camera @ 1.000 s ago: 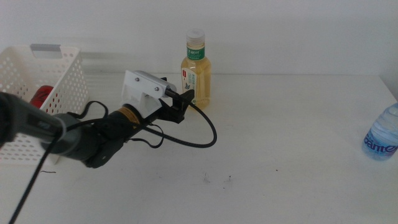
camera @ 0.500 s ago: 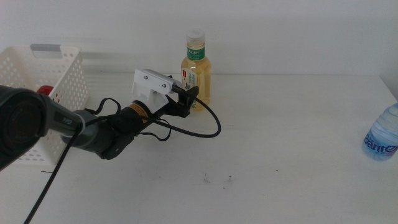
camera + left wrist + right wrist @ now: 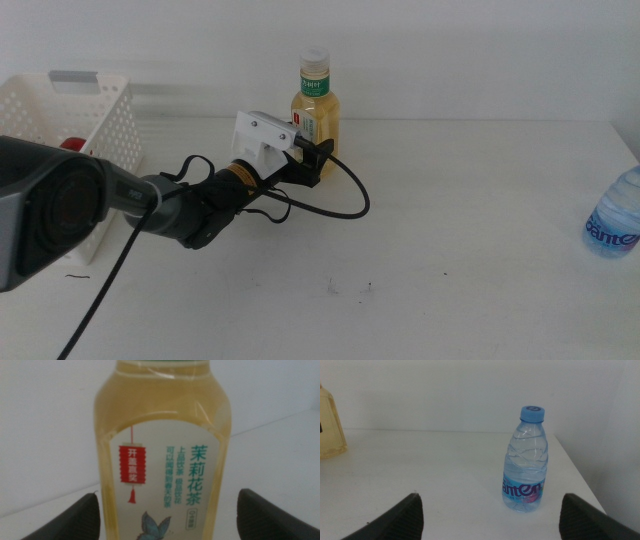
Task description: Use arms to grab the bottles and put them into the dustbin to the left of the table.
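Your left arm reaches in from the left side of the middle view, and its left gripper (image 3: 318, 160) sits right at the lower body of the yellow tea bottle (image 3: 315, 118), which stands upright near the far edge of the white table (image 3: 480, 230). In the left wrist view the tea bottle (image 3: 165, 450) fills the middle of the picture, its label with a red lantern mark and green lettering facing the camera, and the two dark jaws stand wide apart, one on each side of it. The jaw on one side appears to be right at the bottle's wall, while a clear gap shows between the bottle and the other jaw, so the gripper has no hold on anything. A black cable (image 3: 345, 205) loops from the wrist down onto the tabletop. The white dustbin (image 3: 95, 120) with perforated sides sits at the left of the table, and something red (image 3: 72, 145) shows inside it behind the arm. The clear water bottle (image 3: 613, 215) with its blue label stands upright well apart, at the table's right edge. Your right gripper (image 3: 490, 520) waits facing that water bottle (image 3: 527, 460), its jaws spread wide and empty, with the bottle still some way ahead of them.
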